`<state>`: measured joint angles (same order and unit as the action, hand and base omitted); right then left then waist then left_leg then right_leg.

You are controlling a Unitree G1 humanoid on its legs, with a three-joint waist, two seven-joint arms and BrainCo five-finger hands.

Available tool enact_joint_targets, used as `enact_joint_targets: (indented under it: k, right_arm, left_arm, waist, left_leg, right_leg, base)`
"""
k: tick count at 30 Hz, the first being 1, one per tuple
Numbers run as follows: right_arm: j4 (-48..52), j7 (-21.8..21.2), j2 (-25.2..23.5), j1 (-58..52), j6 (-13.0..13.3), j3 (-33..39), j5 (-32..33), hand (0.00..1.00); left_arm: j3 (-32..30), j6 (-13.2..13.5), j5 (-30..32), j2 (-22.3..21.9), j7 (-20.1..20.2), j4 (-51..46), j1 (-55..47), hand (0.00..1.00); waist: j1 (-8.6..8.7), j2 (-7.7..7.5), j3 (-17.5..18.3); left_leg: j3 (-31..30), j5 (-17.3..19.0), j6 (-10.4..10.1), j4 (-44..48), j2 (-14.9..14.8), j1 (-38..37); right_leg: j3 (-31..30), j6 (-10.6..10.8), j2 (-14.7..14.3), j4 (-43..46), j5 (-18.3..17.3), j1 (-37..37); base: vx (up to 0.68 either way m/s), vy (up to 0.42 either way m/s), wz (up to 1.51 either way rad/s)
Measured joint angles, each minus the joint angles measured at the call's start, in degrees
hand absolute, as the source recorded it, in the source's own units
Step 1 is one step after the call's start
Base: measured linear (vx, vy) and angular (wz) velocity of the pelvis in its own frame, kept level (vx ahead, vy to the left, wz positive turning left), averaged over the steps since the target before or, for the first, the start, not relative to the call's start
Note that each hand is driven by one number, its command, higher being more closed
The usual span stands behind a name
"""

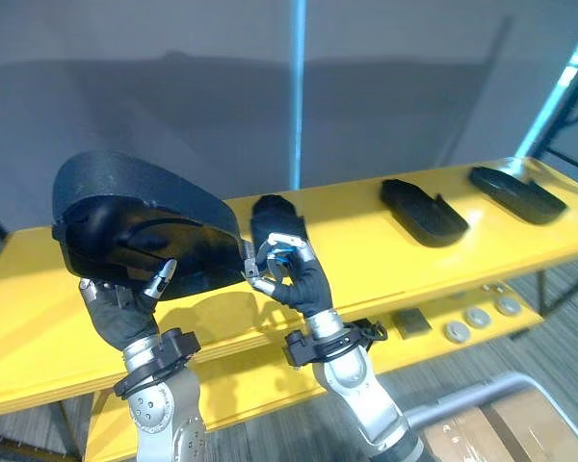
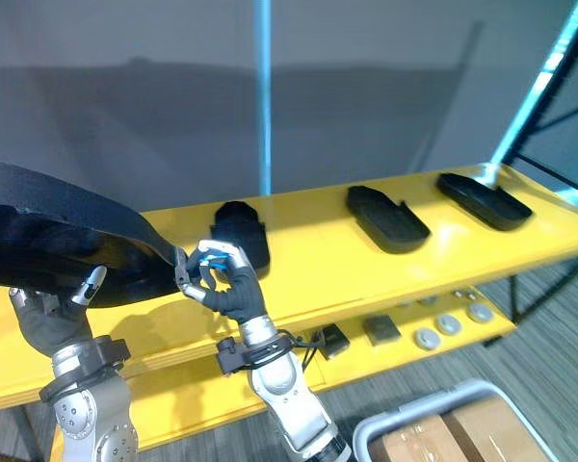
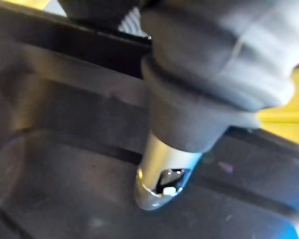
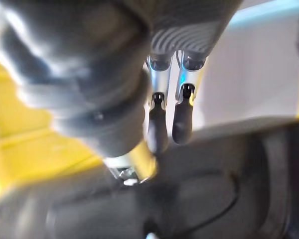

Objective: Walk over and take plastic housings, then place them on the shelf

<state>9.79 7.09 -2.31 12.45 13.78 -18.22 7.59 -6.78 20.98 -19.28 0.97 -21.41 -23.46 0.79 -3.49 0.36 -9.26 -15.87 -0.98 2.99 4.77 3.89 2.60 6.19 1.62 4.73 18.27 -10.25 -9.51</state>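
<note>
In the left eye view the large housing (image 1: 144, 207), a black curved shell, is held up over the left end of the yellow shelf (image 1: 366, 260). The left robot hand (image 1: 123, 313) grips its lower rim from beneath, and the right robot hand (image 1: 294, 274) pinches its right edge. This looks like the placing step. Three smaller housings (image 1: 422, 212) already lie further along the shelf, one just behind the right robot hand. The right eye view shows bare shelf under the shell, so the next move calls for lowering it level there before the left grip lets go. In the left wrist view the thumb (image 3: 162, 169) presses on the dark plastic. In the right wrist view the fingers (image 4: 182, 119) curl down onto the shell's edge.
</note>
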Motion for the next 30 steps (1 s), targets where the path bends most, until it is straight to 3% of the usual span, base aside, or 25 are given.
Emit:
enact_joint_targets:
  k: [1,2,3,6,8,10,11,14,16,18,19,20,21,23,25,27,28,30]
  right_arm:
    - [1.90,0.31,0.46,-3.15,-0.01,5.14,1.40,0.00]
    - [2.37,0.49,1.68,-5.17,-0.02,8.67,1.53,0.00]
    - [2.49,0.83,3.15,-7.33,-0.05,10.95,2.25,0.00]
    - [3.96,0.78,4.77,-12.03,-0.05,12.04,3.95,0.00]
    - [5.79,-0.18,4.78,-14.59,0.02,12.53,5.54,0.00]
    - [5.63,-1.19,4.84,-17.80,-0.08,15.31,5.57,0.00]
    - [5.56,-1.30,4.90,-18.40,-0.14,16.60,5.58,0.00]
    - [5.33,-1.20,4.97,-19.19,-0.14,20.32,6.35,0.00]
    - [4.92,-0.72,5.45,-19.69,-0.14,20.84,6.76,0.00]
    - [3.37,0.42,6.19,-19.81,-0.14,20.36,6.66,0.00]
    - [2.14,0.96,6.48,-20.13,-0.16,20.38,6.46,0.00]
    - [1.37,1.28,6.38,-20.57,-0.16,20.47,5.98,0.00]
    - [-1.03,1.37,3.97,-21.49,-0.72,20.30,5.47,0.00]
    - [-1.53,0.94,0.04,-24.23,-1.92,19.50,5.01,0.00]
    - [-1.59,0.61,-0.18,-24.96,-2.76,19.76,2.69,0.00]
    - [-1.99,0.44,-0.34,-25.84,-3.86,19.32,0.03,0.00]
    - [-2.70,0.00,-0.58,-26.28,-4.27,18.96,-1.43,0.00]
    - [-3.15,-0.46,-0.64,-28.34,-4.73,18.60,-1.67,0.00]
  left_arm:
    - [-1.29,-0.20,-0.02,0.14,0.20,0.01,-1.20,1.00]
    - [-2.96,-0.31,0.00,-0.64,0.36,0.31,-2.79,1.00]
    - [-4.32,-0.37,0.07,-0.90,0.39,0.17,-4.88,1.00]
    - [-9.80,-0.94,1.29,-0.94,0.30,-0.39,-8.51,1.00]
    - [-9.63,-2.00,2.10,-1.37,0.16,-0.37,-8.46,1.00]
    - [-9.80,-2.33,3.02,-2.06,0.50,0.62,-7.45,1.00]
    - [-10.15,-2.33,3.16,-2.06,0.26,1.54,-7.36,1.00]
    - [-11.58,-2.68,3.15,-1.82,-0.84,6.58,-7.15,1.00]
    - [-12.66,-3.23,2.45,-0.58,-1.78,10.45,-5.68,1.00]
    - [-13.46,-4.21,-0.41,3.26,-2.10,12.95,-4.77,1.00]
    - [-13.86,-4.39,-2.14,4.49,-1.89,13.27,-4.78,1.00]
    - [-13.88,-4.58,-3.14,5.37,-1.79,13.47,-4.17,1.00]
    - [-13.92,-4.93,-4.28,7.91,-1.63,14.54,-3.12,1.00]
    - [-12.88,-5.76,-5.91,12.38,-1.04,15.24,-2.04,1.00]
    - [-10.85,-6.07,-7.10,13.86,0.60,15.31,-0.48,1.00]
    - [-8.85,-6.01,-9.72,15.63,2.93,15.30,1.46,1.00]
    - [-7.47,-6.06,-11.96,16.84,4.07,15.97,3.02,1.00]
    - [-4.63,-6.35,-14.96,17.55,5.36,18.34,6.66,1.00]
  waist:
    - [0.72,-1.17,0.52]
    - [1.22,-0.65,0.62]
    - [1.15,0.13,1.14]
    - [0.72,0.06,1.64]
    - [0.39,0.08,1.68]
    - [1.69,0.04,1.65]
    - [1.70,0.04,1.64]
    - [2.93,0.00,1.67]
    - [4.04,0.20,1.82]
    - [3.97,1.83,2.84]
    - [4.02,3.88,3.97]
    - [4.32,3.91,4.25]
    - [4.09,1.02,4.42]
    - [3.97,-1.78,5.45]
    - [3.72,-1.36,5.55]
    - [2.60,-1.09,5.58]
    - [3.09,-0.83,5.43]
    - [5.22,-0.41,5.10]
  left_leg:
    - [-2.03,0.78,-1.01,0.79,2.26,0.49]
    - [-3.27,1.84,-1.86,1.71,2.63,0.37]
    - [-2.37,2.61,-2.59,2.28,1.92,0.33]
    - [-1.19,4.23,-3.59,2.64,-0.91,0.85]
    - [1.53,5.47,-4.32,3.84,-1.96,2.90]
    - [16.81,6.40,-5.09,8.18,-7.59,6.48]
    - [20.54,6.42,-5.13,9.62,-9.63,7.41]
    - [22.65,6.89,-6.01,13.79,-13.89,9.76]
    - [22.15,6.82,-6.37,13.73,-17.80,10.13]
    - [18.11,6.27,-6.49,11.38,-21.79,7.99]
    - [15.27,6.58,-10.82,10.27,-22.17,5.96]
    - [14.97,8.21,-16.91,10.01,-21.63,5.56]
    - [15.85,8.74,-16.00,11.73,-18.31,5.71]
    - [15.64,11.75,-12.81,16.14,-13.44,6.65]
    - [16.11,14.12,-10.44,19.08,-11.37,7.42]
    - [18.86,13.69,-8.42,17.61,-10.61,7.16]
    - [19.56,12.60,-6.89,15.76,-10.27,6.93]
    - [18.90,10.39,-4.95,12.27,-8.83,6.05]
  right_leg:
    - [-4.70,0.47,0.31,-4.23,3.90,0.28]
    - [-4.43,0.70,0.61,-4.21,6.47,1.00]
    - [-3.82,0.51,0.03,-5.74,6.70,2.39]
    - [-4.04,-0.81,-2.87,-10.73,8.89,4.28]
    - [-2.44,-1.35,-3.19,-12.32,9.41,4.55]
    - [1.53,-1.51,-2.29,-12.79,9.32,5.69]
    - [2.18,-1.52,-1.51,-12.82,9.30,5.80]
    - [3.57,-0.31,2.93,-12.27,9.12,5.64]
    - [3.82,1.94,5.92,-10.58,8.42,4.90]
    - [2.10,5.80,7.48,-7.98,7.30,3.16]
    - [1.61,8.31,7.59,-7.79,7.27,3.32]
    - [1.65,9.41,8.51,-7.92,7.37,3.81]
    - [0.62,9.73,11.56,-8.62,7.74,4.42]
    - [1.15,9.01,14.85,-11.56,10.89,7.75]
    - [0.91,8.65,16.95,-9.93,15.38,7.12]
    - [2.78,4.47,18.04,-7.47,20.79,2.93]
    - [5.42,3.24,17.85,-3.76,19.53,0.51]
    - [2.46,4.93,11.74,2.26,8.56,-0.45]
  base:
    - [0.13,-0.208,1.07]
    - [0.14,-0.186,0.77]
    - [0.14,-0.147,0.21]
    - [0.13,-0.123,-0.14]
    - [0.07,-0.081,0.38]
    - [0.05,-0.038,0.90]
    - [0.03,0.037,0.56]
    - [-0.01,0.204,0.37]
    - [-0.04,0.291,0.31]
    - [-0.02,0.563,-0.11]
    - [0.01,0.572,-0.13]
    - [0.02,0.612,-0.01]
    - [0.04,0.448,0.21]
    - [0.06,0.451,0.26]
    - [0.01,0.398,0.00]
    - [-0.05,0.355,-0.47]
    - [-0.05,0.321,-0.25]
    - [-0.03,0.188,0.12]
